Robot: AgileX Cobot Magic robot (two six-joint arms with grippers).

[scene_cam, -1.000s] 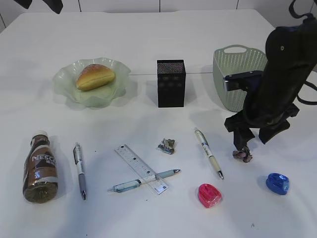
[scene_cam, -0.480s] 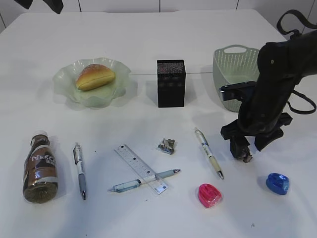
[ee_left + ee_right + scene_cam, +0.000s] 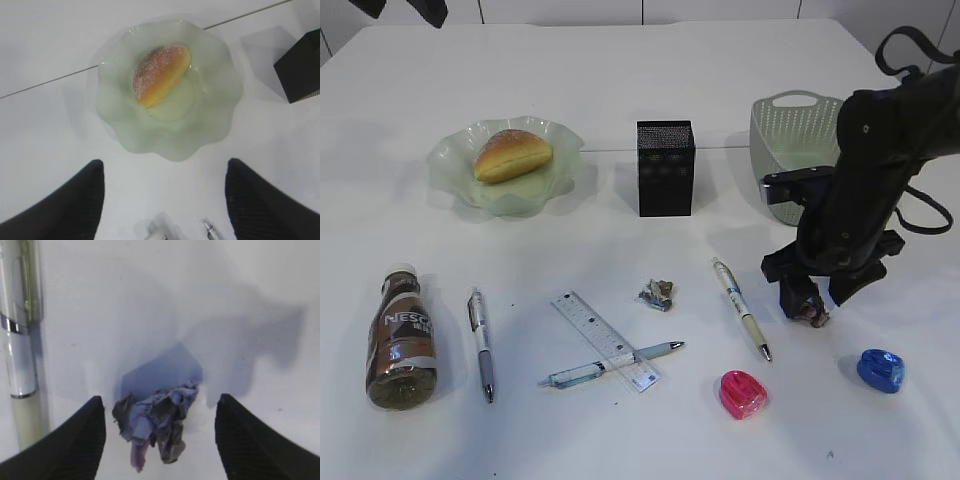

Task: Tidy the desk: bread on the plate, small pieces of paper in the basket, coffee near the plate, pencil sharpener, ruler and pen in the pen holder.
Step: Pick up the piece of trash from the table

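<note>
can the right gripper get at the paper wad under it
Probably yes: the right gripper hangs open just above the wad, its fingers on either side, with nothing between; the pen lies off to one side.

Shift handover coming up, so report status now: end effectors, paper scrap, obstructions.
Right end effector open, straddling paper scrap, not gripped. Left end effector open, empty, above plate. White pen beside scrap, apart.
</note>
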